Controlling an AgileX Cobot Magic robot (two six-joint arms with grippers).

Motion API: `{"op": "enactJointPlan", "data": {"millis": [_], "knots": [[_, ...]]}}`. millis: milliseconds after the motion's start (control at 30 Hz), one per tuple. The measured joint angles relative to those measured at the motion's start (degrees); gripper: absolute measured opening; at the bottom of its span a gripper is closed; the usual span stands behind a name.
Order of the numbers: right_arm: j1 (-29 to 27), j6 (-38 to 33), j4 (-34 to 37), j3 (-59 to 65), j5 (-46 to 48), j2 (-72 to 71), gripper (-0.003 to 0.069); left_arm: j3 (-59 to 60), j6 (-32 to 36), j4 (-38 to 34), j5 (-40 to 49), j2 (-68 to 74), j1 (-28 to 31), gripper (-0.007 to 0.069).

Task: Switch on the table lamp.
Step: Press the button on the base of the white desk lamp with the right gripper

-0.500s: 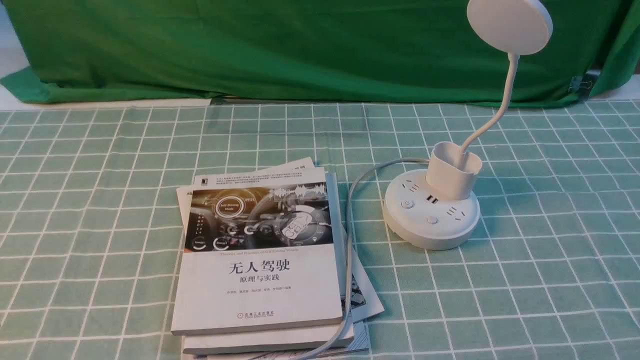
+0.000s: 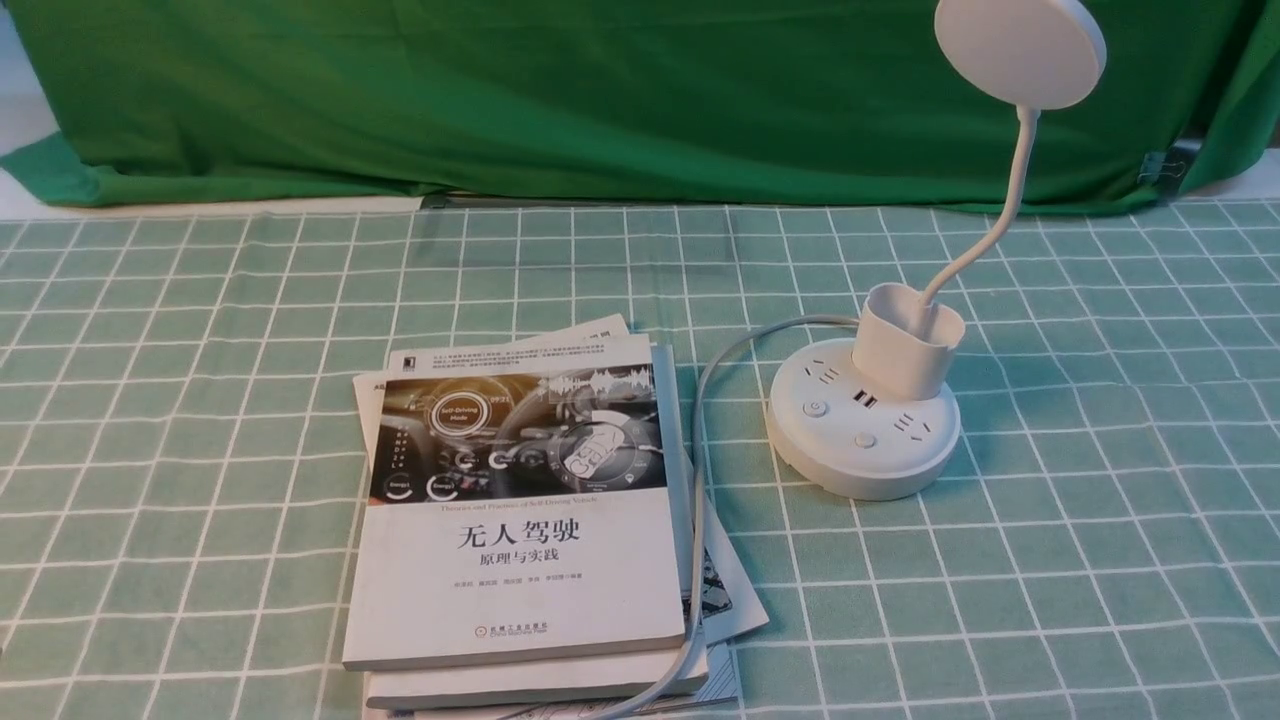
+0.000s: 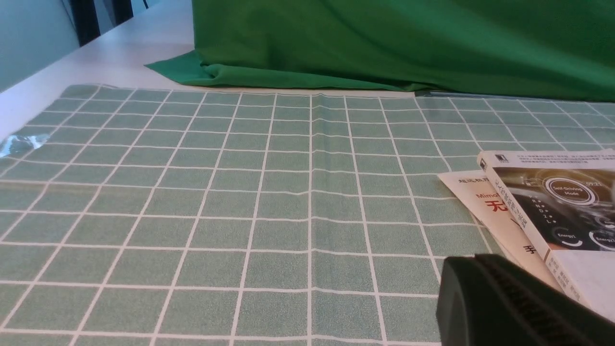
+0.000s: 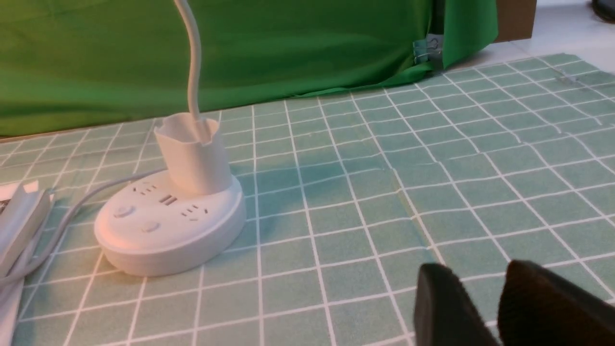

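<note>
The white table lamp stands on the checked cloth at the right of the front view: round disc head (image 2: 1020, 50), bendy neck (image 2: 1005, 200), cup holder (image 2: 905, 345), puck base (image 2: 860, 450) with two buttons (image 2: 815, 408) and sockets. Its head looks unlit. The grey cord (image 2: 700, 470) runs from the base toward the near edge. Neither gripper shows in the front view. In the right wrist view the lamp base (image 4: 168, 226) sits well off from my right gripper (image 4: 476, 267), which is slightly open and empty. My left gripper (image 3: 478, 262) shows as one dark block, jaws together, beside the books.
A stack of books (image 2: 520, 520) lies left of the lamp, with the cord draped along its right edge; its corner (image 3: 552, 202) is close to my left gripper. A green curtain (image 2: 600, 100) hangs behind the table. A binder clip (image 4: 427, 48) holds the curtain at the far right.
</note>
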Motion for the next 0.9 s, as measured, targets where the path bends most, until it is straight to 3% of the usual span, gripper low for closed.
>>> {"op": "enactJointPlan", "data": {"millis": [667, 767, 900], "knots": [[0.0, 1.0, 0.55, 0.0, 0.01, -0.05, 0.0241, 0.0, 0.0, 0.0, 0.0, 0.0, 0.0, 0.0021], [0.0, 9.45, 6.67, 0.0, 0.01, -0.05, 0.0241, 0.0, 0.0, 0.0, 0.0, 0.0, 0.0, 0.0021], [0.0, 26.41, 16.49, 0.0, 0.01, -0.05, 0.0241, 0.0, 0.0, 0.0, 0.0, 0.0, 0.0, 0.0021]]}}
